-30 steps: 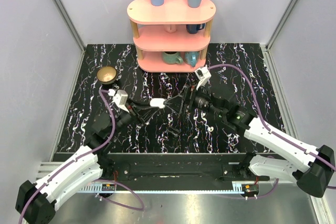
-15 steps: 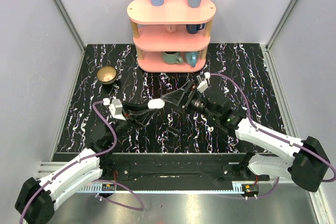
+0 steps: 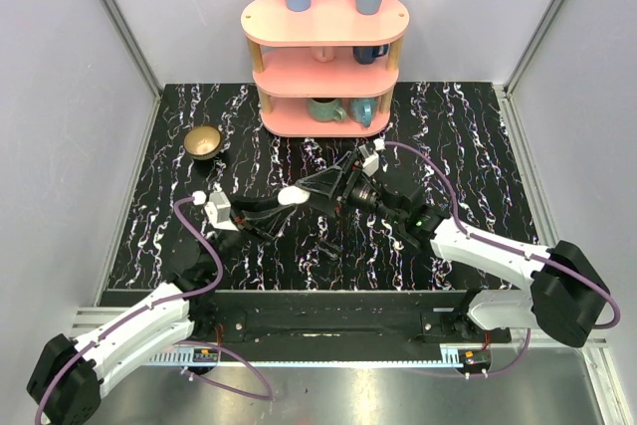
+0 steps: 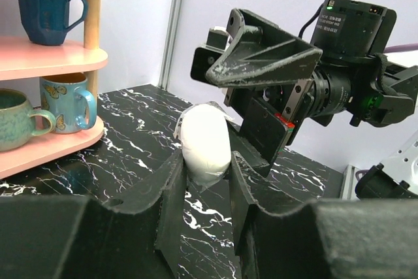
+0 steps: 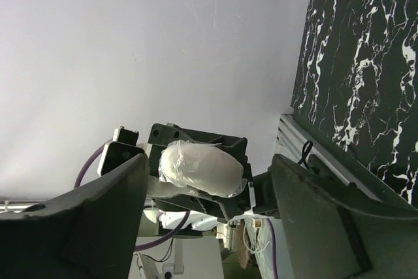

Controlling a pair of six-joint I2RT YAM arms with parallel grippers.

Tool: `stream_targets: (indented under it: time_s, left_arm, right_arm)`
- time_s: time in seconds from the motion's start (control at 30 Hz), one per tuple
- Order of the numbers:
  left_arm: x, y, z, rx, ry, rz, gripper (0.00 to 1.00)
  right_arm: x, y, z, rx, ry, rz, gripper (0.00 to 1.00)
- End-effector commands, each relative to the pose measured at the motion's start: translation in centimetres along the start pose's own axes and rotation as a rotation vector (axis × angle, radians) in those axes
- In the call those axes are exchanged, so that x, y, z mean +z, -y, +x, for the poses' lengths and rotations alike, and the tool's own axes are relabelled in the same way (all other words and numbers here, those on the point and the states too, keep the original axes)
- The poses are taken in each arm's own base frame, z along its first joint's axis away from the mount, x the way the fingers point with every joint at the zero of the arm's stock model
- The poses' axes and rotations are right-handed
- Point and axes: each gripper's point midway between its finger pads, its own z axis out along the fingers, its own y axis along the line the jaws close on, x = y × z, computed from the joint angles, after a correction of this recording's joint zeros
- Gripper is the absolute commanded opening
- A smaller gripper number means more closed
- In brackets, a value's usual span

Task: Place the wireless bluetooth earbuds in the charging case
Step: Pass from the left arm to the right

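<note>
Left gripper (image 4: 206,164) is seen clamped on the charging case (image 4: 204,136), which is held off the black marble table (image 3: 448,126). Right gripper (image 4: 258,96), jaws spread wide, is positioned just beside the case, with a pink shelf (image 3: 323,77) of mugs behind.

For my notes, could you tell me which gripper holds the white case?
The left gripper, shut on the case; the right gripper faces it, open.

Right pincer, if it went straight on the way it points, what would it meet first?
Most likely the charging case, gripped in the left pincer, dead ahead; depth is unclear.
</note>
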Motion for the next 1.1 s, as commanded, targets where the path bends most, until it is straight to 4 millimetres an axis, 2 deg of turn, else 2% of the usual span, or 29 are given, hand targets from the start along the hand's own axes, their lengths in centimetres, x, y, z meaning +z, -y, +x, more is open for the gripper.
stream_targets:
  time_s: [0.0, 0.1, 0.5, 0.63, 0.8, 0.93, 1.07]
  left_arm:
    - [0.2, -0.1, -2.4, 0.042, 0.101, -0.018, 0.00]
    - [0.1, -0.5, -2.2, 0.041, 0.101, -0.043, 0.00]
    - [0.4, 0.1, -2.0, 0.039, 0.087, -0.006, 0.00]
    - [0.5, 0.3, -1.8, 0.034, 0.080, 0.001, 0.00]
    - [0.6, 0.2, -2.0, 0.043, 0.084, -0.002, 0.00]
    - [0.7, 0.3, -2.0, 0.044, 0.080, 0.001, 0.00]
    - [0.9, 0.4, -1.6, 0.043, 0.059, 0.007, 0.00]
  right_arm:
    - [-0.1, -2.1, 0.2, 0.029, -0.025, -0.083, 0.78]
    - [-0.3, -2.8, 0.4, 0.017, -0.035, -0.105, 0.77]
    - [0.3, -1.6, 0.3, 0.065, -0.029, -0.082, 0.76]
    - [0.4, -1.8, 0.3, 0.066, -0.034, -0.088, 0.74]
    - [0.3, -1.9, 0.3, 0.061, -0.027, -0.087, 0.63]
    - [0.3, -1.9, 0.4, 0.068, -0.032, -0.092, 0.57]
    - [0.5, -2.1, 0.2, 0.062, -0.037, -0.107, 0.45]
